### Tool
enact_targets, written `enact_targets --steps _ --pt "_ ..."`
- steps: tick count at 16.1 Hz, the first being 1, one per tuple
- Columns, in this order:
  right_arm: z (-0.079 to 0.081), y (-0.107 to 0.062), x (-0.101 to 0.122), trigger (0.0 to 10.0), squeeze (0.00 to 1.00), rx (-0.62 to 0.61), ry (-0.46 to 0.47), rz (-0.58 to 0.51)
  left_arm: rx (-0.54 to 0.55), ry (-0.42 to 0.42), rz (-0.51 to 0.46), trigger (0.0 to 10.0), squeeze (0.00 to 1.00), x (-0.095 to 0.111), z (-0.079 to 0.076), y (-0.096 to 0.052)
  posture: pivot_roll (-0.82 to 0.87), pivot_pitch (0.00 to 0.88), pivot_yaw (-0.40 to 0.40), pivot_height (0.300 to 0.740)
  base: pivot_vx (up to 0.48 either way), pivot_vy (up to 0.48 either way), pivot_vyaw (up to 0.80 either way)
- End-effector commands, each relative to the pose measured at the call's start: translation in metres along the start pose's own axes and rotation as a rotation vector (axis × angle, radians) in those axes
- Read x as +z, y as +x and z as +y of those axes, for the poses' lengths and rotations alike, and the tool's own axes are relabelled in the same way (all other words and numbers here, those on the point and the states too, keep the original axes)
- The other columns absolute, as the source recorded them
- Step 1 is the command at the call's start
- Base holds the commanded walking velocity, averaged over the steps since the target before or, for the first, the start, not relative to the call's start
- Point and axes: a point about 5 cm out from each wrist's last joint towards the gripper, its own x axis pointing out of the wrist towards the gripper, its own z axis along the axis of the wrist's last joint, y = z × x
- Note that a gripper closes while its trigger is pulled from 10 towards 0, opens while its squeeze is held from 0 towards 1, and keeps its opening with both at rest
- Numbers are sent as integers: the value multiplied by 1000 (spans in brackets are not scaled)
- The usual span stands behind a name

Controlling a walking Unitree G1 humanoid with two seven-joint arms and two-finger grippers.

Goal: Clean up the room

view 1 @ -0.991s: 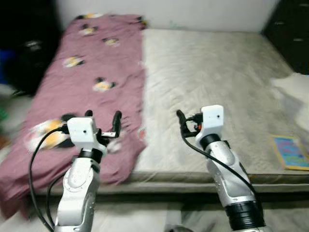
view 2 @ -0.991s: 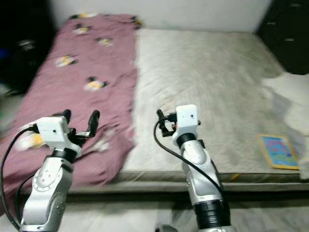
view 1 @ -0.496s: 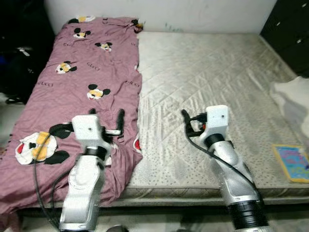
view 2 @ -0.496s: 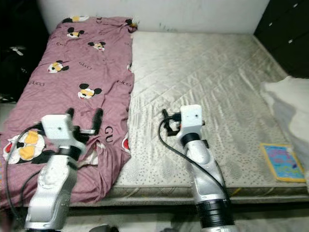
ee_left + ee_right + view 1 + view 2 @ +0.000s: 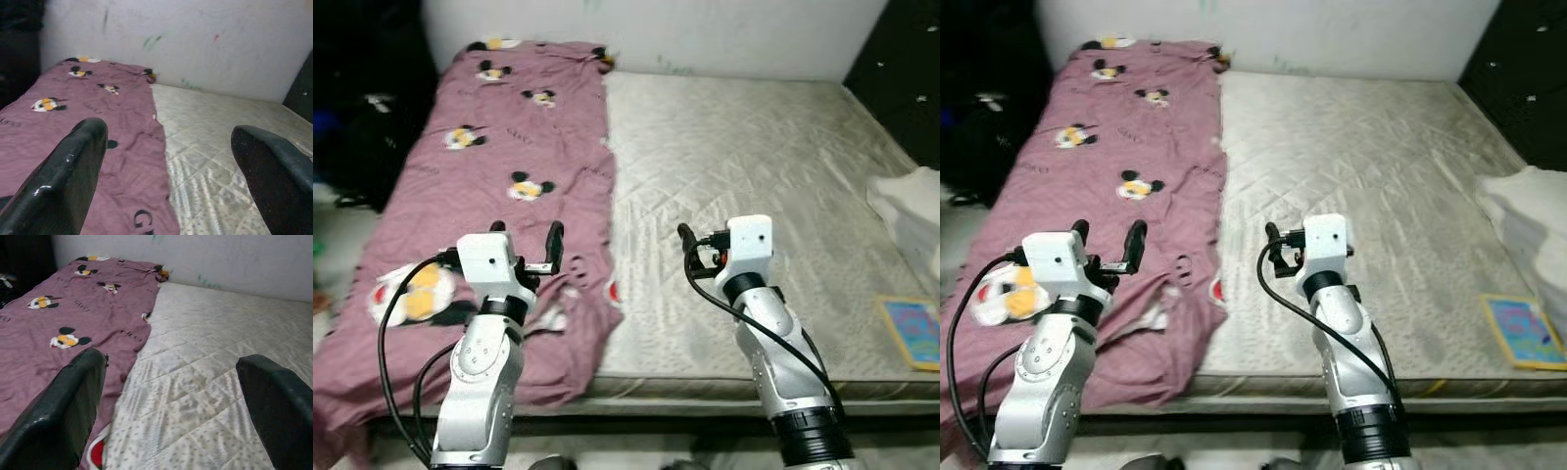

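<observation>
Bed sheet (image 5: pixel 499 186): lying along the mattress (image 5: pixel 754 176) left edge, near corner drooping over the side. Left gripper (image 5: pixel 524 245), fingers apart, is hovering above that corner, likely readying a grasp. Right gripper (image 5: pixel 695 257), fingers apart, is hanging over bare mattress.

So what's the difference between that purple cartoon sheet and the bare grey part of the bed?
The purple sheet is printed with cartoon mice and lies rumpled, its near end hanging over the bed's edge. The grey mattress is bare, quilted and flat. The sheet covers only the strip on the robot's left; the mattress shows over the wider rest. Both run up to the white wall.
</observation>
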Motion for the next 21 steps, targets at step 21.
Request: enact_targets --steps 21 --pt "-9 -3 -10 10000 0 -28 -8 41 -51 -44 -28 10000 0 3 -6 0 -3 138 -29 740 26 344 -22"
